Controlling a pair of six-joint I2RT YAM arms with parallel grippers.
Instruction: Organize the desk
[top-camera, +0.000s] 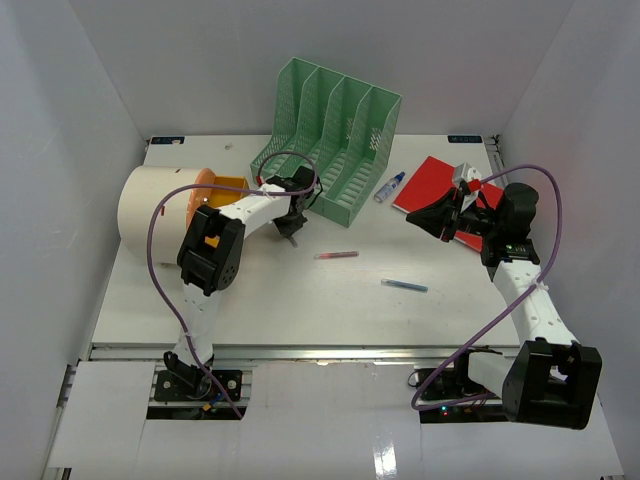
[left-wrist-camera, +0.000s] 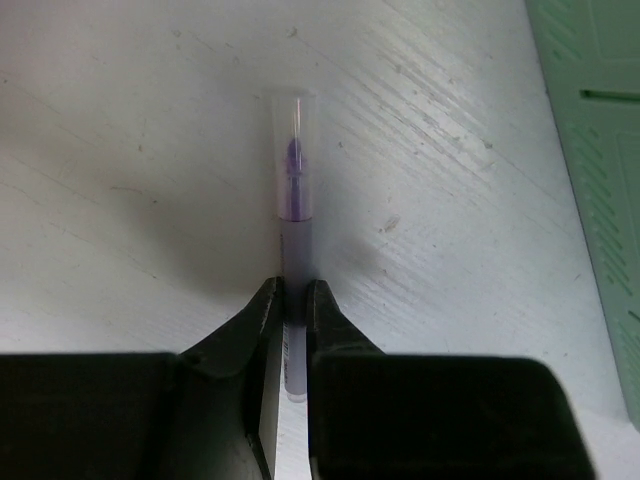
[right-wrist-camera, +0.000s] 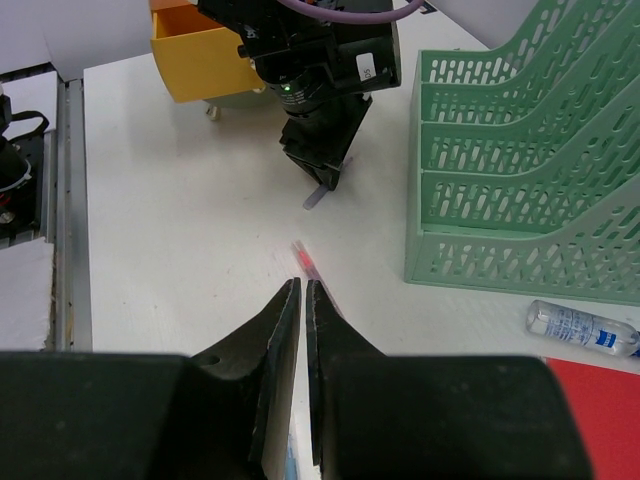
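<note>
- The desk (top-camera: 300, 310) spreads beneath both arms.
- The left gripper (left-wrist-camera: 295, 290) pinches a purple pen (left-wrist-camera: 296, 170) on the desk near its middle, beside the green file rack (top-camera: 335, 140).
- The right gripper (right-wrist-camera: 302, 288), jaws together and empty, hovers toward the right edge.

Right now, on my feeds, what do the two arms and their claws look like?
Both arms match: the left arm and right arm have white tubular links joined by bulky black joint housings. A purple cable loops loosely along the left arm, another along the right. The left claw and right claw each have two black fingers tapering to narrow tips from a blocky black body.
</note>
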